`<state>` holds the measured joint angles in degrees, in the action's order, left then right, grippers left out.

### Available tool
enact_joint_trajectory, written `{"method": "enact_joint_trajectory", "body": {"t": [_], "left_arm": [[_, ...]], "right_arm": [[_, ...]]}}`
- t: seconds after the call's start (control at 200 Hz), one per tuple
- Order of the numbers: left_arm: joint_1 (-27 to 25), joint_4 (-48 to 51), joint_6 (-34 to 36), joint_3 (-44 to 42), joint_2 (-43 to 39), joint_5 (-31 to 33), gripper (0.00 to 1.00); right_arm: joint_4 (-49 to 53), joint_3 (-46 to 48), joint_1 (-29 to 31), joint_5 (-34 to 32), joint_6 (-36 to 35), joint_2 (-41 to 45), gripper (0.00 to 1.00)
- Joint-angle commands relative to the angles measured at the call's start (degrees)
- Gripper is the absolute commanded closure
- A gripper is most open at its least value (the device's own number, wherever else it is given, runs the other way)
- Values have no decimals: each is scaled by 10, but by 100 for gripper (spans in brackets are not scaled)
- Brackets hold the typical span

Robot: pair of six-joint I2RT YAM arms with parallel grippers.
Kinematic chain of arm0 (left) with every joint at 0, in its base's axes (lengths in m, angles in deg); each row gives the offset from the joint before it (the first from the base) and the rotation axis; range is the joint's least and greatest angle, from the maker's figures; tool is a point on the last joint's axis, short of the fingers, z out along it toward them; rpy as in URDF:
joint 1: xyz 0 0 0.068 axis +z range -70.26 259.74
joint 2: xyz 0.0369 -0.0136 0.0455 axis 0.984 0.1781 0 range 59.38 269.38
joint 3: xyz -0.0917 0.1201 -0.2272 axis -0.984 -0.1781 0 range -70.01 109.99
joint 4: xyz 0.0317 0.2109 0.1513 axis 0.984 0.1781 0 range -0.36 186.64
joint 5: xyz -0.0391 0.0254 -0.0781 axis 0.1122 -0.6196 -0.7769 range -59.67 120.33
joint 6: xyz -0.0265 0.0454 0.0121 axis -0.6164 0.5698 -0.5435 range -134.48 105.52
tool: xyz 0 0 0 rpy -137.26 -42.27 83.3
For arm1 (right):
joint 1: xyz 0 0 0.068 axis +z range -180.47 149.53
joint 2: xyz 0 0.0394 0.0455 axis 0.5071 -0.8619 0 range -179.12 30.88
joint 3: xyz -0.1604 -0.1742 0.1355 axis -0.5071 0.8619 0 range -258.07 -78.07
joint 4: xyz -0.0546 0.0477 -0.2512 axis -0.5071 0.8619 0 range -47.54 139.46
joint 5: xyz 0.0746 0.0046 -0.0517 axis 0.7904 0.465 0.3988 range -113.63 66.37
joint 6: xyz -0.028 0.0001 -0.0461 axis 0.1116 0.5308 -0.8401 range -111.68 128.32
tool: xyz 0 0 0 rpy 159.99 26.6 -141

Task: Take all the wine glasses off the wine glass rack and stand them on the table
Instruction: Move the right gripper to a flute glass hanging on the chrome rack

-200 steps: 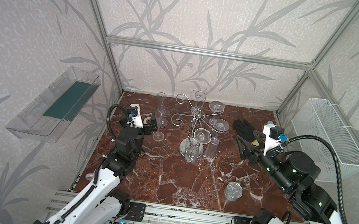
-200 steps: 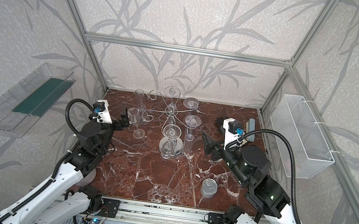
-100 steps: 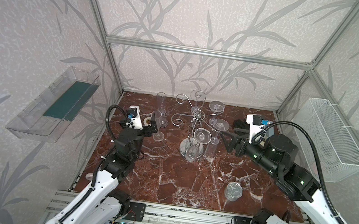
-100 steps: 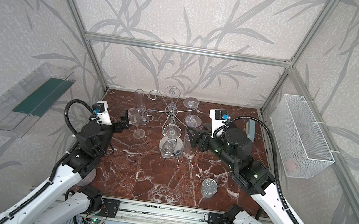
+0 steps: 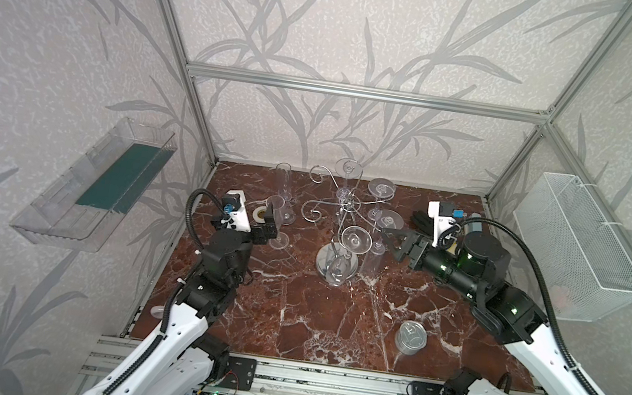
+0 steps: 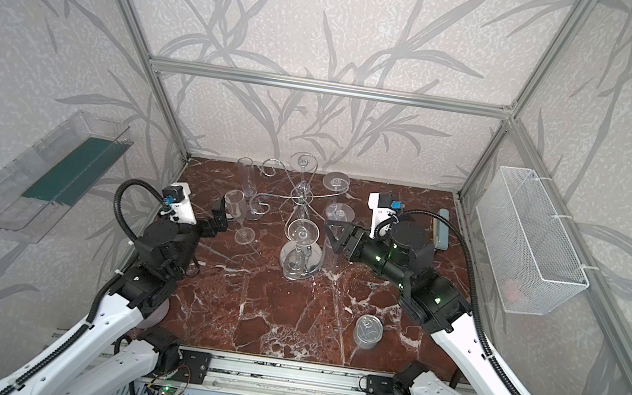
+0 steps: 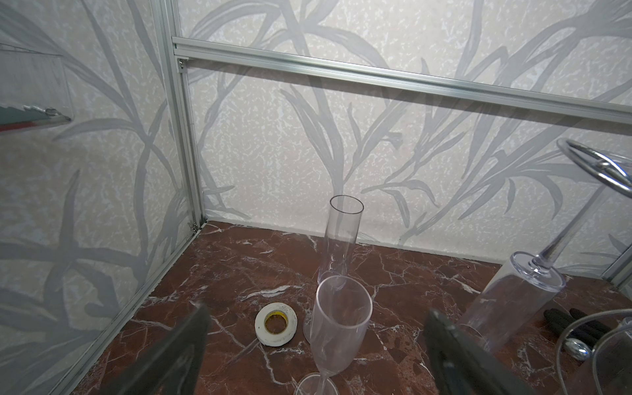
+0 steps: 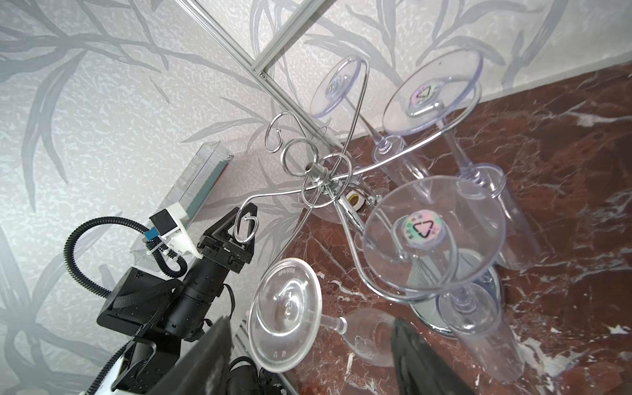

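Observation:
The chrome wine glass rack [image 5: 347,205] [image 8: 318,174] stands mid-table on its round mirrored base [image 5: 323,256]. Several clear glasses hang upside down from its curled arms. The wine glass nearest the right arm hangs by its foot [image 5: 389,219] with its bowl [image 5: 375,255] below. My right gripper [image 5: 390,238] [image 8: 309,321] is open and rolled on its side. That glass's foot [image 8: 285,314] and stem lie beyond its dark fingers [image 8: 205,359], untouched. My left gripper [image 5: 270,223] [image 7: 316,311] is open near a flute [image 7: 338,325] standing on the table, without touching it.
A steel tin can [image 5: 410,337] stands front right. A tape roll [image 7: 276,324] and a second upright flute [image 7: 340,239] sit back left. A black glove [image 5: 419,221] lies behind the right gripper. A wire basket [image 5: 575,252] and a clear tray [image 5: 98,184] hang on the side walls.
My right arm swung left from the table's right side up to the rack, and its jaws narrowed a little. The left arm stayed almost still.

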<state>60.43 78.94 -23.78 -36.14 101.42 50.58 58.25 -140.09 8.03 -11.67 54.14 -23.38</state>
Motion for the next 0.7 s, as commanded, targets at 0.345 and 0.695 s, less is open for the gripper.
{"method": "enact_joint_trajectory", "body": {"t": [0.345,0.695], "left_arm": [[2,9,-22,-9,-14,-2,2],[2,15,-20,-19,-29,5,2]], "right_arm": [[-85,59,11,59,136,-17,38],[-119,71,27,56,174,-34,45]]}}
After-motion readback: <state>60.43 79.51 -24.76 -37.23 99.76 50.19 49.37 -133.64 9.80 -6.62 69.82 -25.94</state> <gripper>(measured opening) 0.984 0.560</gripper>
